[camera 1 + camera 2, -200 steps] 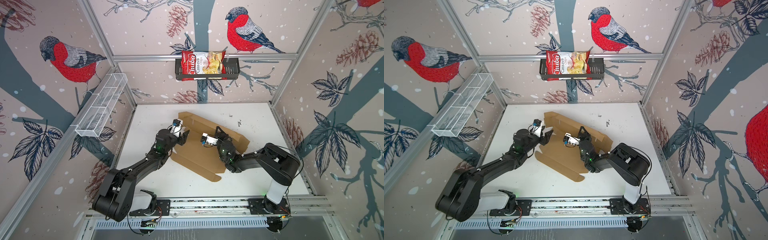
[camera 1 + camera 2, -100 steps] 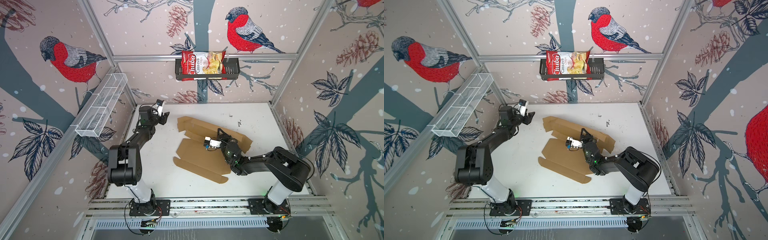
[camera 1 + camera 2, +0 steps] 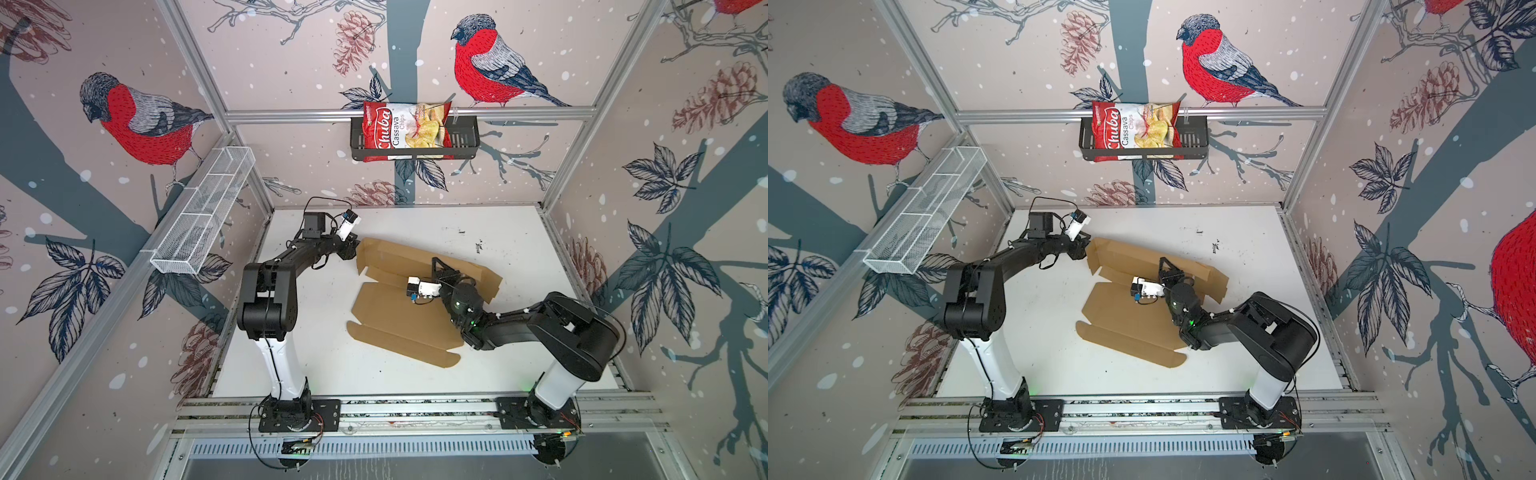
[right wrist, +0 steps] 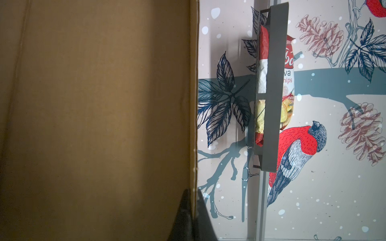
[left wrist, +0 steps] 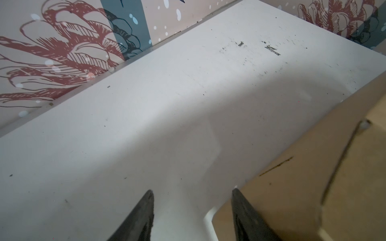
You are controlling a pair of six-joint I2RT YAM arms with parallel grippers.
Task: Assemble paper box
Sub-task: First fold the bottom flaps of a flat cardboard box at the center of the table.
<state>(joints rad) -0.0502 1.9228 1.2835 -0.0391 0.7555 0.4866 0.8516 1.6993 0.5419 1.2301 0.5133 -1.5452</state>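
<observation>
Nearest the viewer, two black-and-white robot arms are standing on a metal rail (image 3: pixel 415 409) along the near edge of a white bench (image 3: pixel 324 332).

Just beyond, at the middle of the bench, the paper box (image 3: pixel 399 307) (image 3: pixel 1125 324) is lying unassembled: a plain brown corrugated cardboard sheet, die-cut with flaps and slits. Its near panels are resting flat, and its long far flap is tilting upward.

The right gripper (image 3: pixel 436 262) (image 3: pixel 1163 262) is reaching over the sheet from the right side. Its jaws are closing tightly on the raised far flap. In the right wrist view the cardboard edge is sitting between the two dark fingertips of the right gripper (image 4: pixel 193 200).

Farther back, the left gripper (image 3: pixel 351 249) (image 3: pixel 1082 246) is hovering at the sheet's far-left corner, toward the far-left corner of the bench. Its jaws are standing apart and gripping nothing (image 5: pixel 192 192). One fingertip (image 5: pixel 235 194) is lining up with the cardboard's edge; whether it is touching cannot be told.

On the left wall a white wire mesh basket (image 3: pixel 203 212) is hanging. On the far wall a black metal basket (image 3: pixel 465 143) is holding a red chips bag (image 3: pixel 405 131).
</observation>
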